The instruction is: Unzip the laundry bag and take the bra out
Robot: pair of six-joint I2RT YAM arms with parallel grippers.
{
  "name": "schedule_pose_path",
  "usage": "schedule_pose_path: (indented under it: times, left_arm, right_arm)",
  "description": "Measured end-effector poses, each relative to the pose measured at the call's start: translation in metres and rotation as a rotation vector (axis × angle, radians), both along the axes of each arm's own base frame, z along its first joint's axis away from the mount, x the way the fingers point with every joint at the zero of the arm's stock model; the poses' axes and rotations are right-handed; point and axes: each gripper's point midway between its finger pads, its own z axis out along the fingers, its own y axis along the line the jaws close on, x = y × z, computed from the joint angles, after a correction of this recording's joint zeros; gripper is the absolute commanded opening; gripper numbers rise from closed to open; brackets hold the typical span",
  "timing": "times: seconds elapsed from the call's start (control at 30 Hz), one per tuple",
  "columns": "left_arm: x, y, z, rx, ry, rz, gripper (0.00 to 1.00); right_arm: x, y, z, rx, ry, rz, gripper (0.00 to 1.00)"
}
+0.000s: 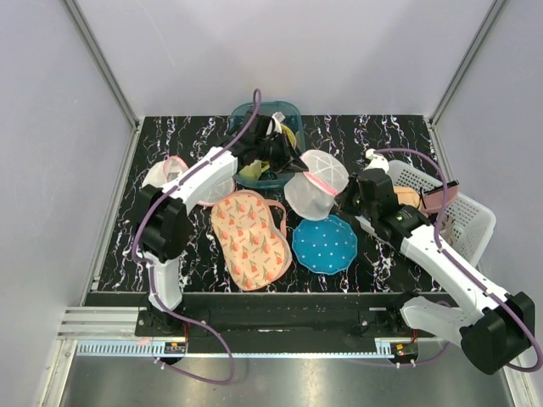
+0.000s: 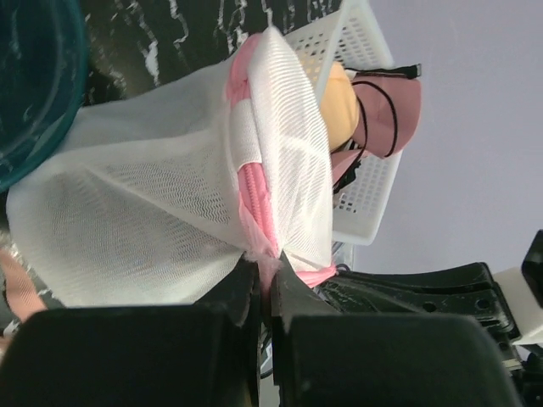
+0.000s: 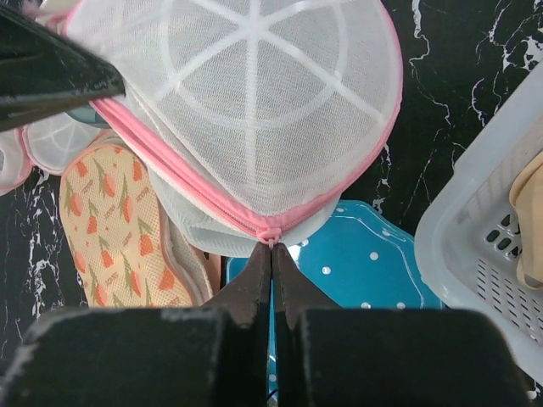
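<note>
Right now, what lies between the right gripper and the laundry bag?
Nothing: the right wrist view shows the right gripper pinched on the laundry bag's pink zip pull.

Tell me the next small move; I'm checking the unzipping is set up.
Probably the left tool should open and let go of the round white mesh laundry bag to take a new grip, while the right tool keeps its hold.
</note>
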Motion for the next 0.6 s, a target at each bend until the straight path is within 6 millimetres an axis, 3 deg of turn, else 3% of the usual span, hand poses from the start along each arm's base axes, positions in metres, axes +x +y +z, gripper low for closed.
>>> schedule_pose_path:
  times: [0.1, 0.13, 0.2, 0.23, 0.33, 0.47, 0.6]
  left_arm:
    - [0.011, -0.01, 0.011, -0.02, -0.023, -0.025, 0.0]
    - [0.016, -0.015, 0.013, -0.024, -0.029, -0.035, 0.05]
    - [0.025, -0.023, 0.014, -0.03, -0.034, -0.052, 0.35]
    - [0.028, -0.026, 0.013, -0.029, -0.037, -0.061, 0.61]
    - [0.042, -0.027, 0.01, -0.015, -0.062, -0.055, 0.87]
    - [0.044, -0.008, 0.009, 0.033, -0.072, -0.021, 0.95]
    - [0.022, 0.018, 0.022, 0.067, -0.088, 0.015, 0.97]
  right_arm:
    - [0.0, -0.001, 0.002, -0.001, -0.006, -0.004, 0.0]
    - [0.0, -0.001, 0.002, 0.002, -0.006, 0.0, 0.0]
    - [0.0, 0.001, 0.004, 0.013, -0.008, 0.007, 0.0]
    - [0.0, 0.003, 0.005, 0.019, -0.009, 0.01, 0.0]
    - [0.001, 0.005, 0.003, 0.021, 0.001, 0.019, 0.0]
    - [0.002, 0.006, -0.004, 0.01, 0.022, 0.019, 0.0]
    - [0.003, 0.008, -0.009, 0.008, 0.036, 0.026, 0.0]
